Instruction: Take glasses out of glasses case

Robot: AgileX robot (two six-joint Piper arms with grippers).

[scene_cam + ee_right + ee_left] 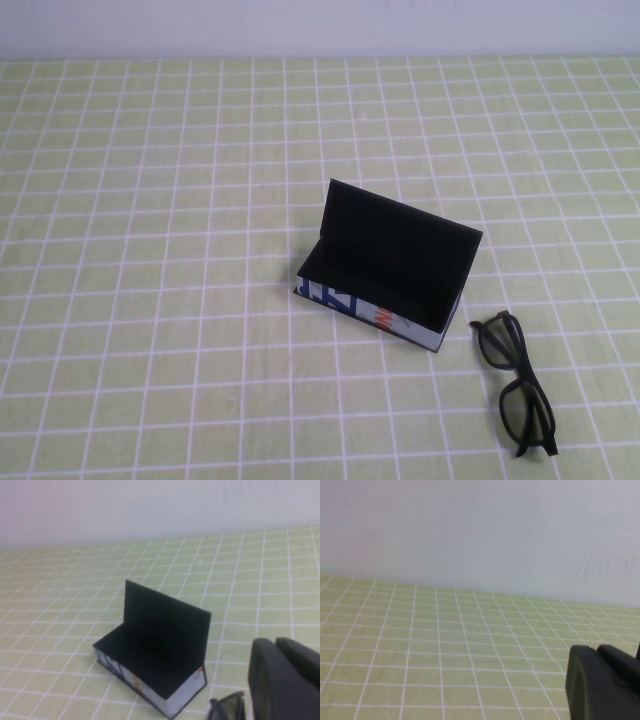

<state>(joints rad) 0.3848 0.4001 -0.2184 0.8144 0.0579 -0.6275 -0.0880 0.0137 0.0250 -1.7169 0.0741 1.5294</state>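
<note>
The glasses case stands open in the middle of the table, its black lid upright and its white printed side strip facing the front. Its black inside holds nothing that I can see. The black glasses lie folded on the cloth just right of and in front of the case. Neither gripper shows in the high view. My right gripper is shut and empty, hanging back from the case, with the glasses just beside it. My left gripper is shut and empty over bare cloth.
A green cloth with a white grid covers the table. A pale wall runs along the far edge. There is free cloth to the left of and behind the case.
</note>
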